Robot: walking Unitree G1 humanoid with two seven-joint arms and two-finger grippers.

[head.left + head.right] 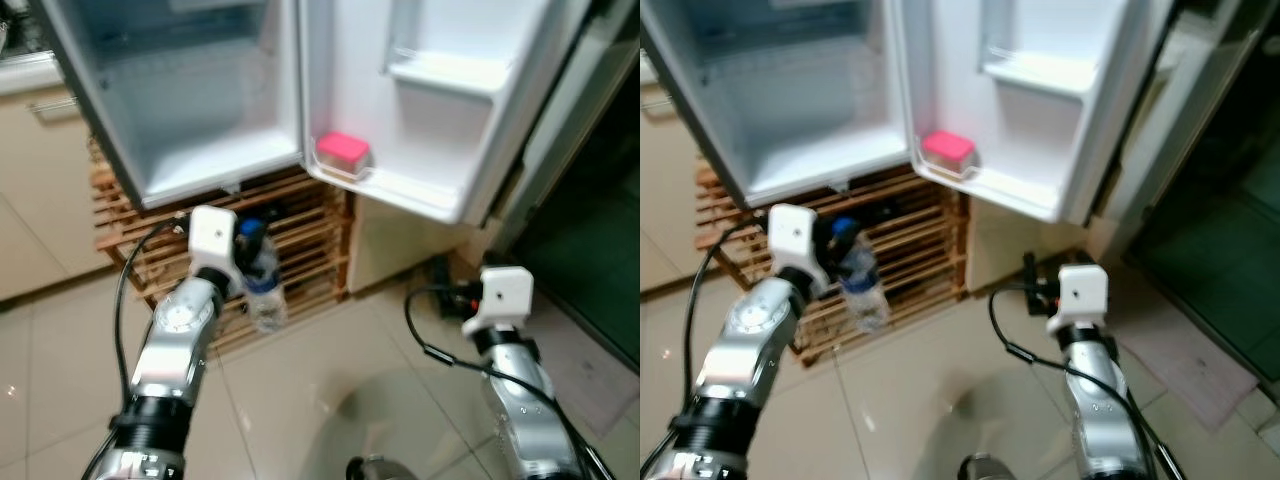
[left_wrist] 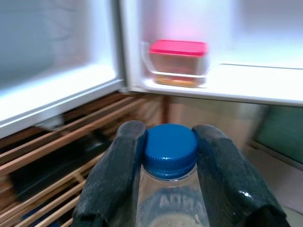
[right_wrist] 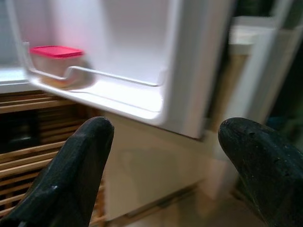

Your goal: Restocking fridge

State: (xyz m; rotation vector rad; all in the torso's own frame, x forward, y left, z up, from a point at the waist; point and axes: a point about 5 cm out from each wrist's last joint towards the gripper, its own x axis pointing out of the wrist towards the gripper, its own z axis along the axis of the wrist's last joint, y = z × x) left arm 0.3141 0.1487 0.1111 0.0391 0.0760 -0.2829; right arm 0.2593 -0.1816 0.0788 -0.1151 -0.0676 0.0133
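Left fingers (image 2: pixel 128 170) pinch upright bottle (image 1: pixel 262 283), blue cap (image 2: pixel 169 150) up.

one water bottle (image 1: pixel 262 285), one pink-lidded container (image 1: pixel 342 153)

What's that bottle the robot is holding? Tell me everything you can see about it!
The water bottle is clear plastic with a blue screw cap. The left end effector is shut on its neck, one black finger on each side just below the cap, so the bottle hangs upright in front of the wooden rack, below the open fridge. Its lettering is too blurry to read.
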